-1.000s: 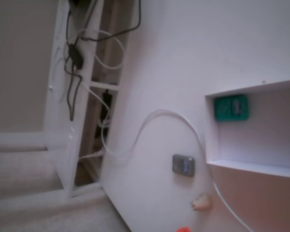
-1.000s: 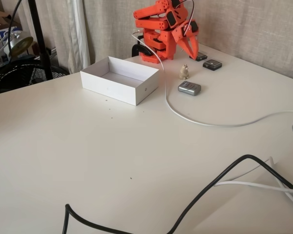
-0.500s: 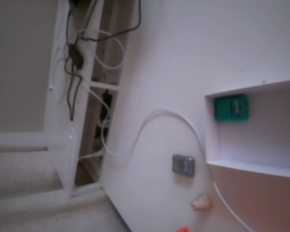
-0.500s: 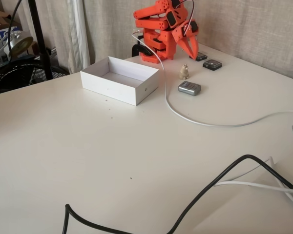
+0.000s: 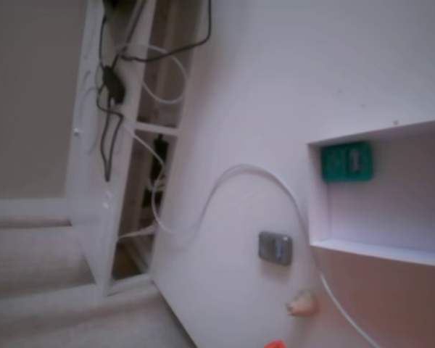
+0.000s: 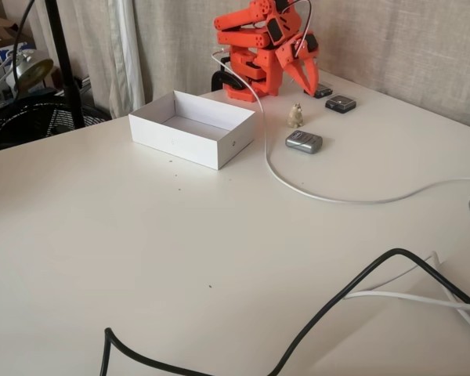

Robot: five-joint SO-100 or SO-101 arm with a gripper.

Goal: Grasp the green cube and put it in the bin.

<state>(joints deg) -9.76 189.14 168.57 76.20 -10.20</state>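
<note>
Nothing is showing any displacement against the earlier frames: arm, cube, bin and loose items are all sitting where they were.

Inspection of the gripper (image 6: pixel 305 78) in a fixed view finds the orange arm (image 6: pixel 258 43) folded down on itself at the far edge of the bench (image 6: pixel 219 235), fingers pointing downward toward the surface. The fingers are lying close together and are gripping nothing; whether they are fully closed cannot be told at this size. In the other fixed view only a small orange tip (image 5: pixel 274 344) is showing at the bottom edge.

Just beside the gripper, a small beige lump (image 6: pixel 296 116) is standing on the bench, with two dark devices (image 6: pixel 341 103) lying to its right in that view. A grey rectangular device (image 6: pixel 304 141) is lying a little nearer the camera, with a white cable (image 6: pixel 298 182) running past it from the arm's base.

Further out, the bin (image 6: pixel 219 145) is resting on the bench to the left of the arm in that view. The green cube (image 5: pixel 346 161) is lying inside the bin (image 5: pixel 315 217), tucked into a corner against its walls, pale marks facing the camera. A black cable (image 6: pixel 337 301) is crossing the near bench.
</note>
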